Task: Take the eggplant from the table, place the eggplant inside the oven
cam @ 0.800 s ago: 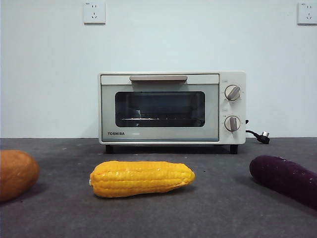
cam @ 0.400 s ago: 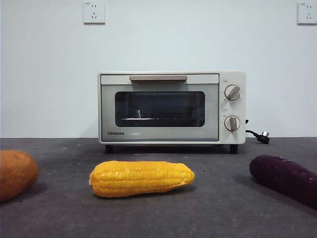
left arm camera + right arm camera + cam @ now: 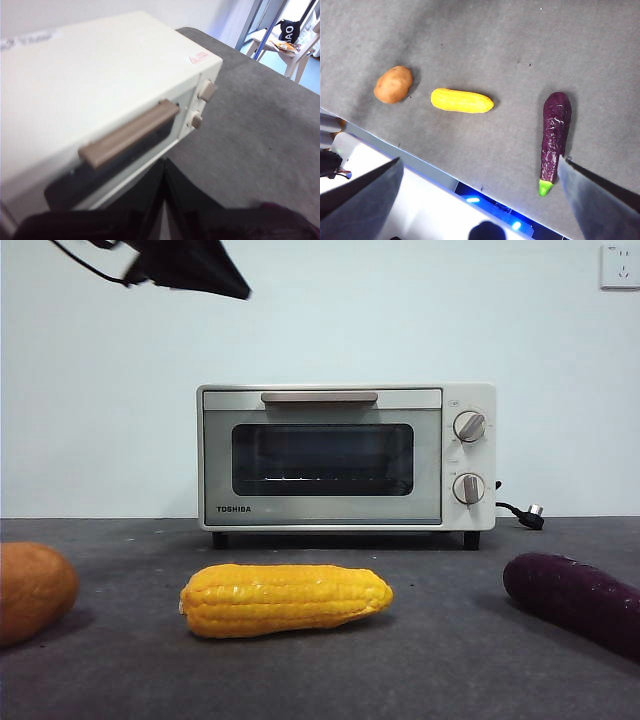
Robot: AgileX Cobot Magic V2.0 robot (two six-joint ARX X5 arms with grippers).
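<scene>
The dark purple eggplant lies on the grey table at the right, in front of the oven. From high above, the right wrist view shows the eggplant with its green stem cap, and my right gripper open wide and far above the table. The cream oven stands at the back with its glass door closed. My left gripper hovers shut above the oven, close to its bar handle. Its arm shows dark at the front view's top left.
A yellow corn cob lies in front of the oven, and an orange-brown vegetable sits at the left edge. Both corn and vegetable lie well apart from the eggplant. The oven's cord and plug trail at its right.
A dark arm has come into the front view's top left corner. The eggplant, corn and oven have not moved.
</scene>
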